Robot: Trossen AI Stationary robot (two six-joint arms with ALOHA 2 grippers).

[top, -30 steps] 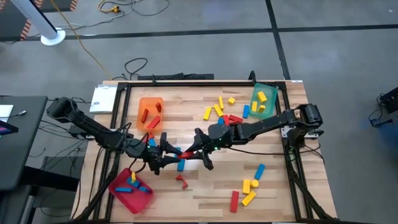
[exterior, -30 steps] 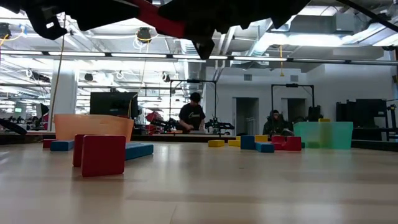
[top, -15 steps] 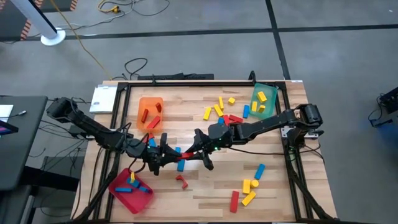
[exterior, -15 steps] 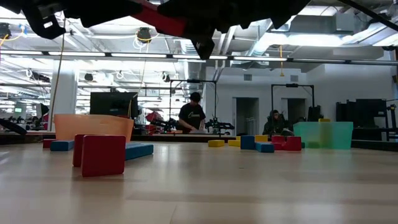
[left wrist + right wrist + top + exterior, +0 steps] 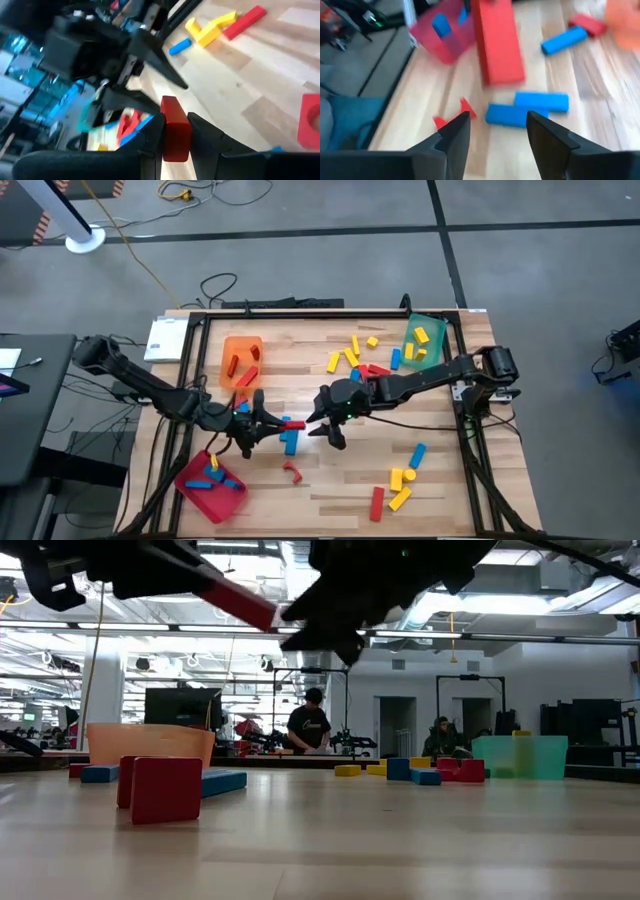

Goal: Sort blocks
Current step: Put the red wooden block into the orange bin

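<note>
A red bar block (image 5: 293, 423) hangs above the table's middle, with my left gripper (image 5: 272, 423) shut on it. In the left wrist view the block (image 5: 175, 127) sits between my fingers. My right gripper (image 5: 318, 425) stands open just right of the block's free end (image 5: 497, 42), touching nothing. Below them two blue blocks (image 5: 291, 442) lie flat on the wood. Other red, blue and yellow blocks lie scattered at the far middle (image 5: 350, 357) and the near right (image 5: 400, 485). My left gripper pinches the red block's left end (image 5: 175, 145) between its two fingers. The fingers come nearly level from the table's left and lie along the block. The block sticks out past the fingertips toward the right gripper, tilted, lifted clear of the table.
An orange tray (image 5: 241, 362) stands at the far left, a red tray (image 5: 211, 485) with blocks at the near left, a green tray (image 5: 423, 342) at the far right. A red arch block (image 5: 291, 471) lies near the front. A black frame (image 5: 300, 313) borders the table.
My right gripper has opened, let go of the red block and drawn slightly toward the table's right. The block stays in my left gripper alone and now hangs lower in the low view.
</note>
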